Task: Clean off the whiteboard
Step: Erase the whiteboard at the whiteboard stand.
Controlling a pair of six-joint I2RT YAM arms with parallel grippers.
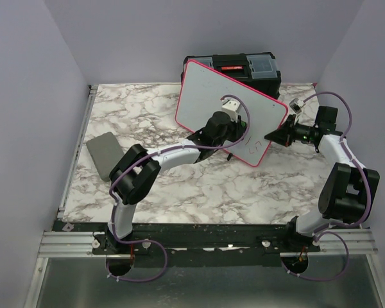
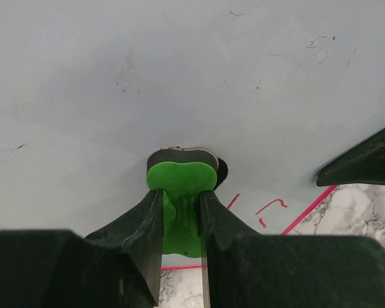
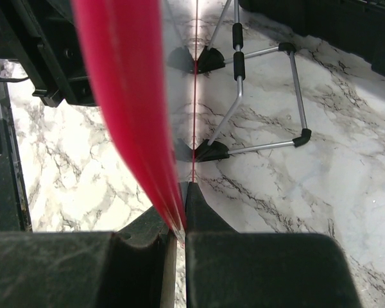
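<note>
Board: the whiteboard stands tilted just in front of the black toolbox, with its face turned away from the toolbox and towards the arms.
Long axis: it starts close by the toolbox and slants away from it, towards the right arm's side.
What remains: a few red marks sit in the board corner farthest from the toolbox. The rest of the face looks wiped, bar faint smudges.
Left gripper: it is closed narrow on a green-backed eraser, whose dark pad presses flat on the board.
Key relation: the marks lie near the eraser, on its side away from the toolbox. Your left arm is the one to reach them (it alone carries the eraser).
Left arm pose: the forearm reaches across and the wrist points nearly level into the face.
Right gripper: it is pinched on the pink-red rim, steadying the edge beside that far corner.
Next, I judge: make a short stroke away from the toolbox and stop before you reach the right fingers.
</note>
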